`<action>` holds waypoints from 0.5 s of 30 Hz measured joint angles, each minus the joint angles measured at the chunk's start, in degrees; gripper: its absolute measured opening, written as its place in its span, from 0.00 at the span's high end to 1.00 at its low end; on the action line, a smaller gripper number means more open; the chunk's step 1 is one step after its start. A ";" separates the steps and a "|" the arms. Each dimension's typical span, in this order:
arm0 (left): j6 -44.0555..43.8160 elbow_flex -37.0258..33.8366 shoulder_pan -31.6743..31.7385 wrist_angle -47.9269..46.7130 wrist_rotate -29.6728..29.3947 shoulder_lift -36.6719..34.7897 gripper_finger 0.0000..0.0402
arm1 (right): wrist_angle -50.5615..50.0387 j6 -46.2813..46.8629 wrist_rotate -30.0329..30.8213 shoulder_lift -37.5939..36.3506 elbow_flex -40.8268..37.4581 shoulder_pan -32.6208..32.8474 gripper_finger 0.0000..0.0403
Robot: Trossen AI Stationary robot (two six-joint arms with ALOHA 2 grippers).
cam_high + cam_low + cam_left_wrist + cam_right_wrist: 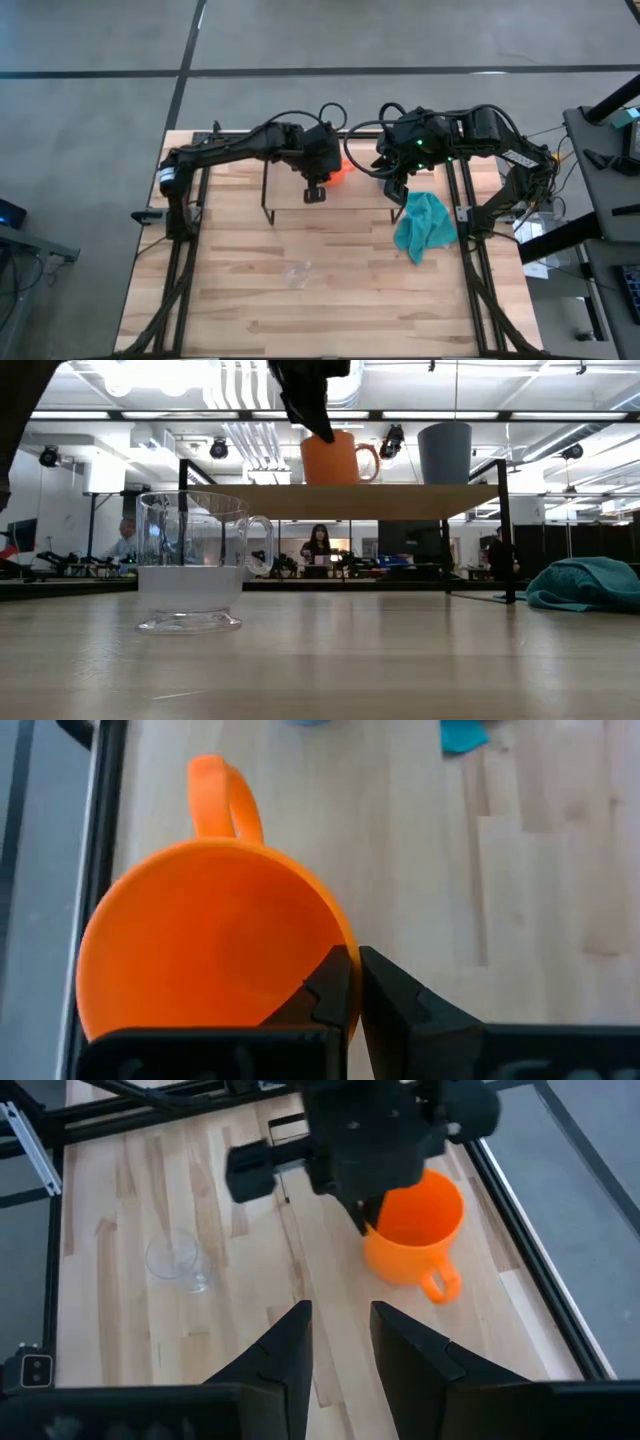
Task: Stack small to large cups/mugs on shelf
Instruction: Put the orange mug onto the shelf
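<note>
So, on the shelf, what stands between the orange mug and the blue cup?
Nothing: in the low view, the shelf is bare between orange mug and blue cup.

A crumpled teal cloth point(424, 227) is lying on the right side of the light wooden tabletop point(330, 290), which is standing on grey concrete floor point(90, 110). Beyond the table, a person point(318, 546) is facing the camera from the workspace behind, while another figure point(124, 540), apparently seated, is showing at far left under ceiling lights.
</note>
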 joint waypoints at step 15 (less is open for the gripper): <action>0.05 1.69 1.19 -0.76 6.30 1.60 0.94 | 0.07 -1.36 0.00 0.00 -0.68 0.00 0.71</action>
